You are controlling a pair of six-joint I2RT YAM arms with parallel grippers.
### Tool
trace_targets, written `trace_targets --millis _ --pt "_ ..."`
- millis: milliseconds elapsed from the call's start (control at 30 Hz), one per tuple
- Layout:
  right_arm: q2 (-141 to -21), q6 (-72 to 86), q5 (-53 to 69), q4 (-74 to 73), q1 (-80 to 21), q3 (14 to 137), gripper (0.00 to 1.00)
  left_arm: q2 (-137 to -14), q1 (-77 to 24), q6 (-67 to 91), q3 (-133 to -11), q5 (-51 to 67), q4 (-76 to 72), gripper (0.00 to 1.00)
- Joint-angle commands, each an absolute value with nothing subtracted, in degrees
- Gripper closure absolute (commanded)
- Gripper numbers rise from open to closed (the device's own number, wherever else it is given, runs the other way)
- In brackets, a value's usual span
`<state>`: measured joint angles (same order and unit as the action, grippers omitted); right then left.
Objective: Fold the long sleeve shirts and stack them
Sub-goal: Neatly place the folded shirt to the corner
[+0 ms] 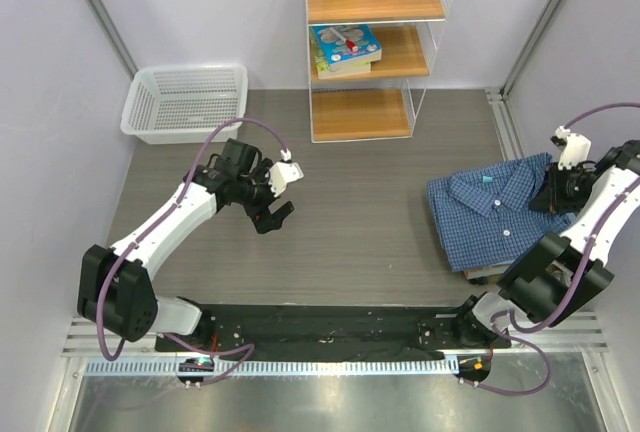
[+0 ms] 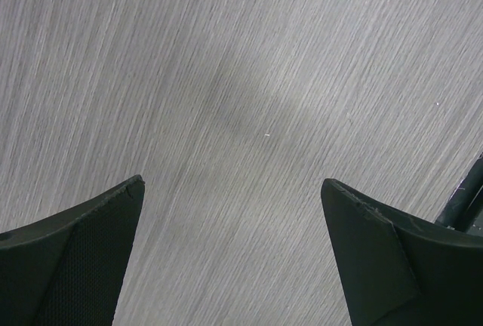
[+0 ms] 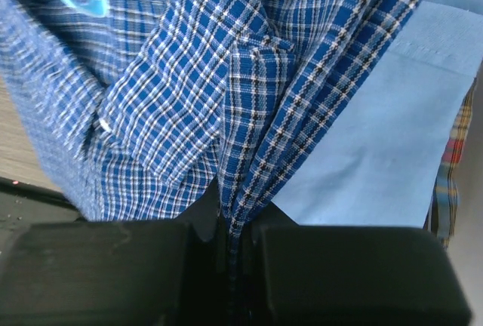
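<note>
A folded dark blue checked long sleeve shirt (image 1: 495, 217) lies at the right of the table, collar toward the back, on top of other folded cloth. My right gripper (image 1: 553, 192) is at its right edge, shut on a pinched fold of the checked shirt (image 3: 181, 92). In the right wrist view, the fold runs down between the jaws of the right gripper (image 3: 238, 228). A plain light blue shirt (image 3: 377, 137) lies under it. My left gripper (image 1: 275, 214) hangs open over bare table at centre left, far from the shirts. Nothing is between the fingers of the left gripper (image 2: 232, 182).
A white mesh basket (image 1: 185, 102) stands at the back left. A wooden shelf unit (image 1: 365, 52) with books and small items stands at the back centre. A strip of red-and-yellow plaid cloth (image 3: 451, 175) shows beside the light blue shirt. Walls close off both sides.
</note>
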<state>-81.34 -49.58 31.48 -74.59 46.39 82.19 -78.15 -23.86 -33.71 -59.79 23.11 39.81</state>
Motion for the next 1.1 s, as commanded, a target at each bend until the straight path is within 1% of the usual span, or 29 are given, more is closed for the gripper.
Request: trace_targets --millis 0,233,400,500,533,567,600,633,667,700,800,833,1000,1067 --pt "-83.49 -52.73 34.63 -65.84 47.98 81.65 0.99 -78.22 -23.29 -34.37 -60.29 23.56 40.60 0.00" --pt "-88.68 -53.52 36.12 -64.86 51.41 86.30 0.99 -78.49 -22.94 -34.28 -60.38 23.03 41.22 0.00" --pt "-89.30 -55.11 34.98 -64.52 51.94 84.64 0.99 -79.45 -22.94 -34.37 -60.99 22.94 41.40 0.00" --pt "-89.73 -54.15 33.84 -61.27 52.82 83.24 0.99 -79.45 -22.85 -34.28 -61.26 22.94 41.84 0.00" --pt "-90.52 -53.97 33.49 -60.56 52.82 83.06 0.95 -79.37 -22.76 -34.28 -61.17 22.94 41.75 0.00" --pt "-90.96 -53.96 33.40 -60.64 52.82 83.06 0.87 -79.37 -22.76 -34.28 -61.17 22.94 41.84 0.00" --pt "-91.14 -53.70 33.14 -60.64 52.82 83.23 0.59 -79.37 -22.76 -34.19 -61.26 22.68 42.10 0.00" --pt "-91.06 -53.61 32.70 -60.64 52.91 83.32 0.44 -79.19 -22.76 -34.02 -61.43 22.59 42.27 0.00" --pt "-90.79 -53.70 32.43 -60.64 53.00 83.67 0.33 -79.10 -22.68 -33.84 -61.61 22.59 42.62 0.00" --pt "-90.44 -53.96 32.34 -60.38 53.26 83.93 0.24 -79.01 -22.33 -33.66 -61.70 22.59 42.80 0.00" --pt "-88.25 -54.40 31.82 -60.03 53.44 85.43 0.18 -78.84 -21.19 -33.05 -61.53 23.29 43.16 0.00" --pt "-87.63 -54.58 31.64 -59.68 53.44 85.78 0.09 -78.92 -20.92 -32.87 -61.52 24.07 43.15 0.00" --pt "-82.36 -54.32 30.93 -58.36 53.35 89.03 0.08 -79.63 -19.34 -32.26 -62.40 25.31 43.68 0.00" --pt "-80.08 -55.81 32.25 -59.93 52.39 90.00 0.12 -79.89 -19.16 -32.43 -62.67 25.40 43.94 0.00"
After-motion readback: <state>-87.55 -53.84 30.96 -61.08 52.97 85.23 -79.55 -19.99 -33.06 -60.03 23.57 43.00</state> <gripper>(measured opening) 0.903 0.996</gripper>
